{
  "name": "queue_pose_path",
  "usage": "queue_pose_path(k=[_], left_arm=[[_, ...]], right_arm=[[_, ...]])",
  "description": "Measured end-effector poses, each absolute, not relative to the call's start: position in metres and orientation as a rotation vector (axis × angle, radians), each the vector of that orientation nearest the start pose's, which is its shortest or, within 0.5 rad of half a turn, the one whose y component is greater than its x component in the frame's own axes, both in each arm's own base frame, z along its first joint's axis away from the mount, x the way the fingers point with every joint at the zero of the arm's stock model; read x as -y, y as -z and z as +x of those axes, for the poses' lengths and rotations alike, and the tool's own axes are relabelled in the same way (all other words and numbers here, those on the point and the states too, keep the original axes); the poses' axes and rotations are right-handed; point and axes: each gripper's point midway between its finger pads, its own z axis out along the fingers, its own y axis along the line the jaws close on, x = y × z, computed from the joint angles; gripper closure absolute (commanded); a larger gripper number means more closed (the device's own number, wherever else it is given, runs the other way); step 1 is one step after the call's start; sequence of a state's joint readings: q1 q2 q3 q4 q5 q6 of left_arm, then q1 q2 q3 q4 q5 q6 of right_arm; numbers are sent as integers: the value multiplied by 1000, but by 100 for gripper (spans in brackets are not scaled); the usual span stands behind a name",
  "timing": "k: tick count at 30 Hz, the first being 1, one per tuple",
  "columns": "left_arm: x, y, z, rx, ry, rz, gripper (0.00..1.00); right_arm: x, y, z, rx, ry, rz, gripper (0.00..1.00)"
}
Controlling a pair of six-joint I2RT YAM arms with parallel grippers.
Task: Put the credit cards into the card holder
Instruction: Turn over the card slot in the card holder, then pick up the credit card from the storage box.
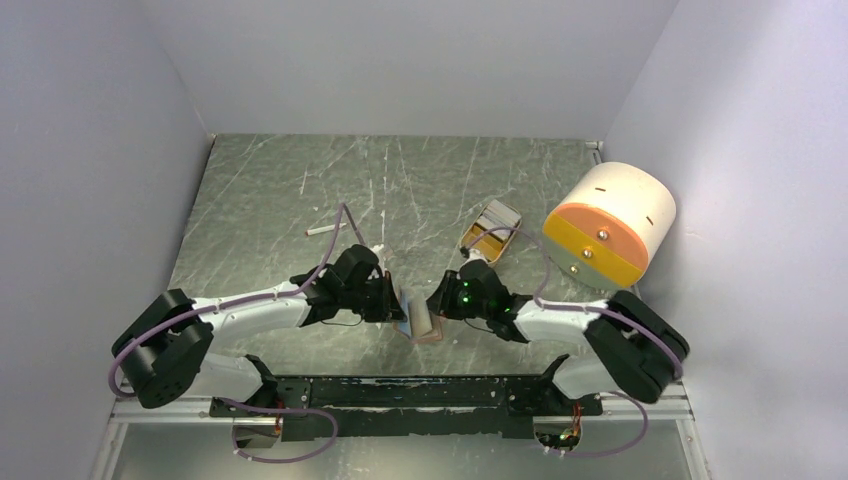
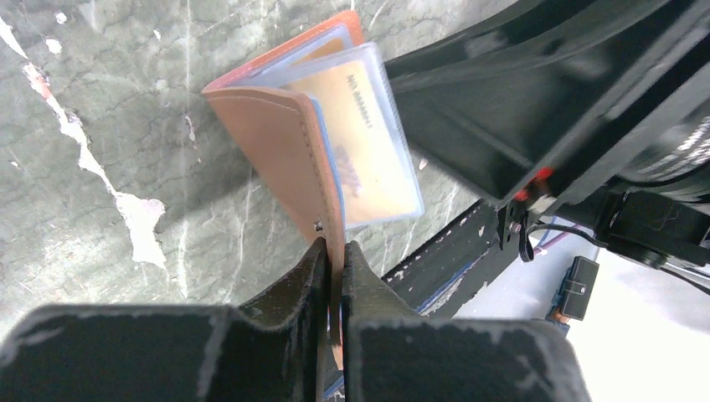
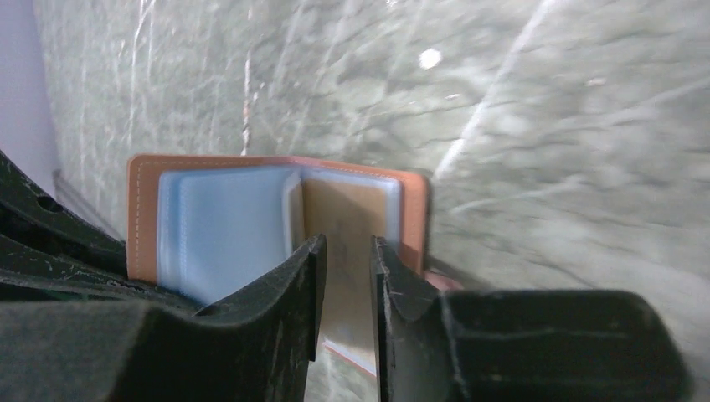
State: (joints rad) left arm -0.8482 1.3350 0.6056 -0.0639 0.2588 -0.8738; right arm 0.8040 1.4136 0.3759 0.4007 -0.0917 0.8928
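The reddish-brown card holder (image 1: 425, 328) lies open, its left cover held up, between my two grippers near the table's front. My left gripper (image 2: 335, 247) is shut on its leather cover flap (image 2: 276, 142), just below the snap button. An orange-yellow card (image 2: 368, 142) sits in a clear sleeve and sticks out past the cover. In the right wrist view the card holder (image 3: 142, 218) faces me, with a light blue card (image 3: 226, 226) on the left and the orange-yellow card (image 3: 347, 209) on the right. My right gripper (image 3: 346, 243) stands just in front of that card, jaws a narrow gap apart, clamping nothing.
A tan oblong tray (image 1: 490, 228) with whitish cards lies at the right rear. A big cream-and-orange cylinder (image 1: 610, 225) stands by the right wall. A small white stick (image 1: 322, 229) lies at the left rear. The grippers, left (image 1: 398, 305) and right (image 1: 437, 300), nearly touch.
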Motion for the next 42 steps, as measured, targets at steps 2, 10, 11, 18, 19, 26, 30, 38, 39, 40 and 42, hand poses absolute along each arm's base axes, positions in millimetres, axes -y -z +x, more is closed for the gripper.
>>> queue_pose_path(k=[2,10,11,18,19,26,30,38,39,40,42], left_arm=[[296,-65,160,-2627,1039,114,91],[302,-71,160,-2578,1085,210,89],[303,-73,160,-2567,1092,227,88],[300,-72,164,-2551,1088,250,75],[298,-70,165,-2557,1090,239,73],[276,-49,164,-2620,1052,146,66],[271,-48,160,-2617,1056,137,68],[271,-50,159,-2612,1071,125,85],[272,-50,159,-2610,1077,128,85],[273,-50,159,-2608,1086,131,85],[275,-49,160,-2609,1097,134,84]], right_arm=[[-260,-32,206,-2397,-911,64,61],[-224,-74,228,-2321,-685,-17,42],[-221,-84,236,-2305,-642,-38,41],[-204,-150,291,-2167,-388,-156,37],[-202,-157,300,-2153,-347,-172,36],[-175,-149,341,-2157,-2,-369,34],[-159,-133,361,-2203,158,-465,33],[-121,-127,380,-2222,247,-534,33],[-120,-124,382,-2226,252,-551,33],[-120,-121,382,-2232,253,-564,33],[-119,-113,383,-2248,253,-592,34]])
